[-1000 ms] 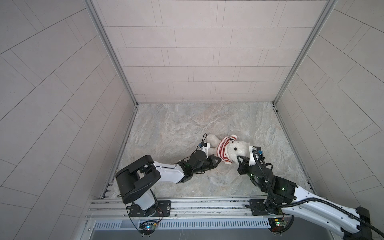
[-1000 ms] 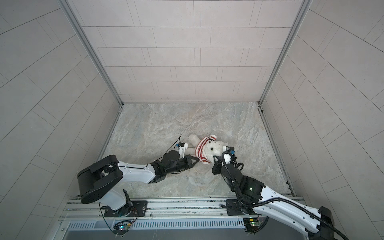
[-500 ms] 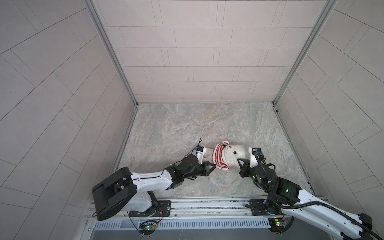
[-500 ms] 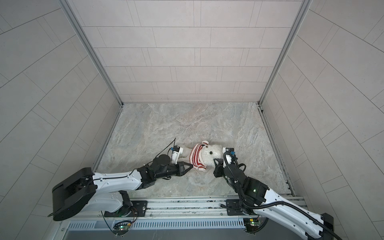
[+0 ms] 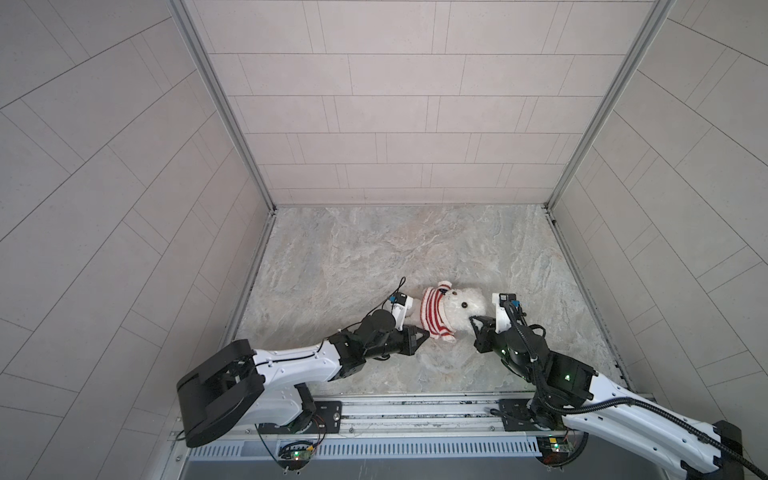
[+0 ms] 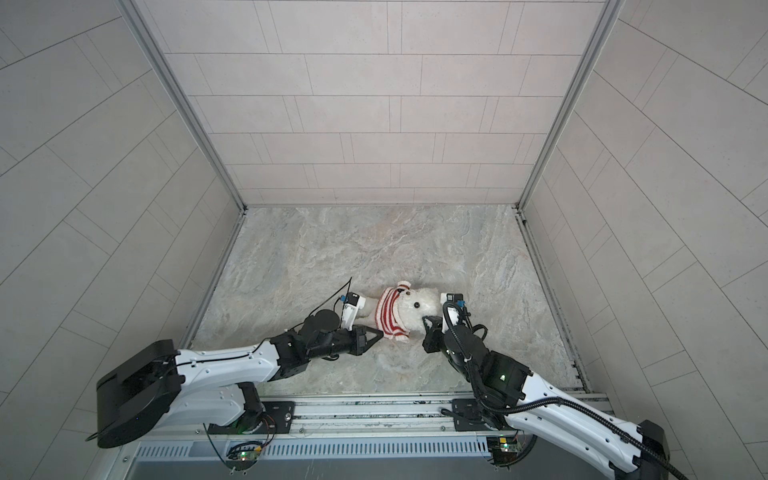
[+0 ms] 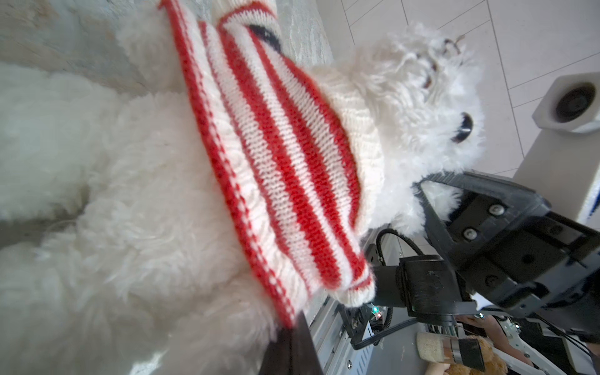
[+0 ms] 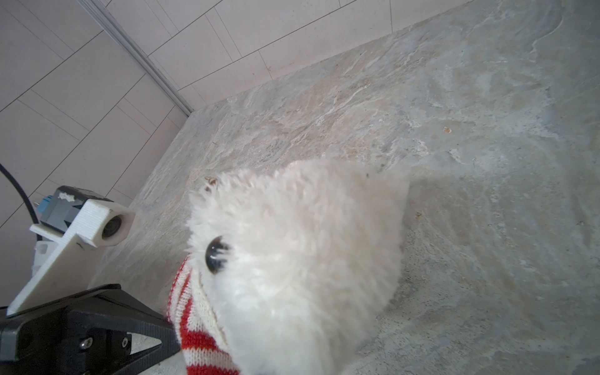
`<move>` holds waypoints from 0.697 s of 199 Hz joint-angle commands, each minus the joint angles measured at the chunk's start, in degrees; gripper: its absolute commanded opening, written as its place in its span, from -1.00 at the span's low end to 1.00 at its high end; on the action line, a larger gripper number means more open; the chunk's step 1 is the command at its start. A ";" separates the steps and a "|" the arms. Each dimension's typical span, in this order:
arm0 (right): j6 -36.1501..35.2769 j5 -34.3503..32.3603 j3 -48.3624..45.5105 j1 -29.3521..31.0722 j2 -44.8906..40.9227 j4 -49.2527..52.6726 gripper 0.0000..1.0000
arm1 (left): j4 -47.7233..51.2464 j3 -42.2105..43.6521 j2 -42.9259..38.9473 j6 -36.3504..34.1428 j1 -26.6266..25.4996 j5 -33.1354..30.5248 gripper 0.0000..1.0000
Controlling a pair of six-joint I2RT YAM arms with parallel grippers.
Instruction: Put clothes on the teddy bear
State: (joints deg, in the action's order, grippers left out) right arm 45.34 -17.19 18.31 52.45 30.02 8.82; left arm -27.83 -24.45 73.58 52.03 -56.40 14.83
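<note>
- Teddy bear lies face up near the front middle of the counter, with its head toward the right arm and its legs toward the left.
- The step in hand, as I judge it, is drawing the sweater down the body. Pull the hem steadily along the torso, away from the head, while the head is anchored. A jerk would drag the light toy across the stone.
- The left gripper has its jaws pressed together on the hem's near edge. The right gripper appears to have its jaws closed on fur at the side of the head.
- The plush is fluffy and white, with dark bead eyes and nose. Red-and-white stripes cover the chest, while the belly and legs are bare. I cannot tell whether the paws are through the sleeves.
</note>
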 commanded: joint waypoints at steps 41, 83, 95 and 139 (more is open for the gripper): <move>3.18 -5.00 -0.81 0.20 0.12 -3.93 -1.00 | -4.78 -1.03 4.38 4.61 -0.20 -4.65 -0.54; 3.34 -4.96 -1.00 0.55 -0.02 -4.16 -1.00 | -5.41 -1.45 3.35 5.18 0.10 -5.43 -0.39; 3.23 -4.96 -0.99 0.55 -0.05 -4.16 -1.00 | -6.31 -1.26 2.92 5.64 0.69 -4.93 -0.40; 3.38 -4.87 -1.44 0.82 0.22 -4.60 -1.00 | -5.11 -2.92 3.36 5.59 1.93 -4.81 -0.45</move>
State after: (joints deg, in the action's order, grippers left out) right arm 47.46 -20.62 17.32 52.88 30.74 6.76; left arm -32.23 -25.23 76.71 57.58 -55.09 10.15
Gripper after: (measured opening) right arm 0.079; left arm 0.281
